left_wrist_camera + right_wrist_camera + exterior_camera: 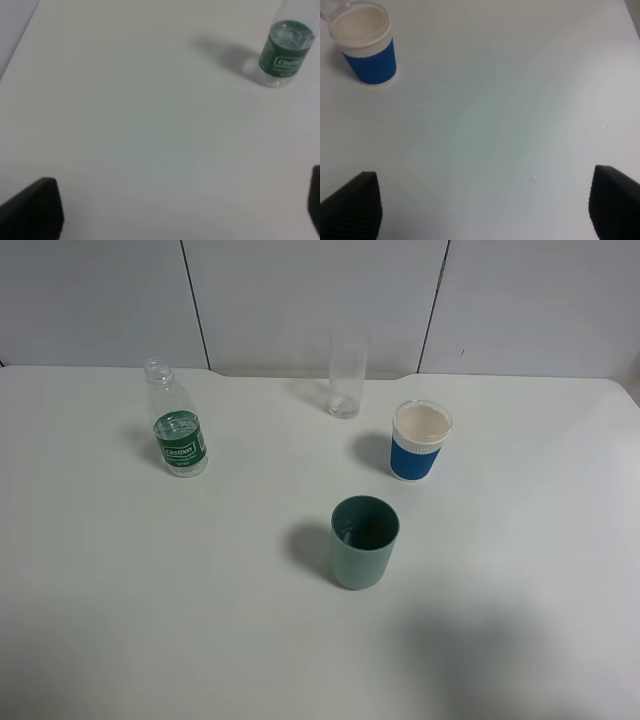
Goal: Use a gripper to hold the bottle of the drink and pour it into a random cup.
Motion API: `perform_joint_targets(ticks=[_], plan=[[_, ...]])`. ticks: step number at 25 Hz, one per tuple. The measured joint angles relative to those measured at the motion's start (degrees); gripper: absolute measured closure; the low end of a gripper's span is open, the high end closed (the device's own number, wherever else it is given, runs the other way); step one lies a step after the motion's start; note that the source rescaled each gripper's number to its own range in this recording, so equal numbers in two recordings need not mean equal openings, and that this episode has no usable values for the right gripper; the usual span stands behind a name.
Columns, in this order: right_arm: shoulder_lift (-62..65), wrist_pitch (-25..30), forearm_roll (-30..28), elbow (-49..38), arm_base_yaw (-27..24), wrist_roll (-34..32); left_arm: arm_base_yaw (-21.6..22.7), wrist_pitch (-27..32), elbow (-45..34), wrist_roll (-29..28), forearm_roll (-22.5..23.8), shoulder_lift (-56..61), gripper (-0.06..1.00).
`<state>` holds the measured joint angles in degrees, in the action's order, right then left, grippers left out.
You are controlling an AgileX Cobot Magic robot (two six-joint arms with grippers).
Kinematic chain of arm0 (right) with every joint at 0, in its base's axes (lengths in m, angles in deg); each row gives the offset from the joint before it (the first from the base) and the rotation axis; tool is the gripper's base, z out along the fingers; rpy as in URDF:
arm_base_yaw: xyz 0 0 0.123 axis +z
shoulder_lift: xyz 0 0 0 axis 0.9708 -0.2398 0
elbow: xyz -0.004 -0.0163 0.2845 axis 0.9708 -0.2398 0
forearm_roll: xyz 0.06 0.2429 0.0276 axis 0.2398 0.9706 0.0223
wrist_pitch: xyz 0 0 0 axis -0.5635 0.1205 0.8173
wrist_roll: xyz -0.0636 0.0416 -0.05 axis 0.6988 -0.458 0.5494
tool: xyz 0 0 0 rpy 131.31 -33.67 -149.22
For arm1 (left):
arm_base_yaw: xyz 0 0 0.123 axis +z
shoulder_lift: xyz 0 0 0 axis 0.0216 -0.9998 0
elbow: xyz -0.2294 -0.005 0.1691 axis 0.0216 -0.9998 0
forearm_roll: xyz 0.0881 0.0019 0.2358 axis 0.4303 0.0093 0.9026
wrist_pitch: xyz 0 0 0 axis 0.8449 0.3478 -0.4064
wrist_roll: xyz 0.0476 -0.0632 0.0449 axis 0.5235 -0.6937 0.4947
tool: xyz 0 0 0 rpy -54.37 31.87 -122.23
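The bottle of the drink (176, 427) stands upright at the back left of the white table (150, 590); it is clear plastic with a green label and no cap. It also shows in the left wrist view (286, 51), far ahead of my left gripper (175, 210), which is open and empty with its dark fingertips (35, 210) wide apart. The teal-green cup (364, 542) stands upright near the table's middle and is empty. My right gripper (482, 205) is open and empty over bare table. Neither gripper shows in the exterior high view.
A tall clear glass (347, 375) stands at the back middle. A blue-and-white cup (420, 440) stands right of it, behind the teal cup; it also shows in the right wrist view (366, 44). A grey panelled wall (300, 300) runs behind the table.
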<state>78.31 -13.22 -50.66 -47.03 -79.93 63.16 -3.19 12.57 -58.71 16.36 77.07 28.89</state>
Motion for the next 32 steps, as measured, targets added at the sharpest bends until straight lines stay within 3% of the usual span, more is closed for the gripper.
perform_joint_targets(ticks=[32], plan=[[0.0,0.0,0.0,0.0,0.0,0.0,0.0,0.0,0.0,0.0,-0.2,0.0,-0.05]])
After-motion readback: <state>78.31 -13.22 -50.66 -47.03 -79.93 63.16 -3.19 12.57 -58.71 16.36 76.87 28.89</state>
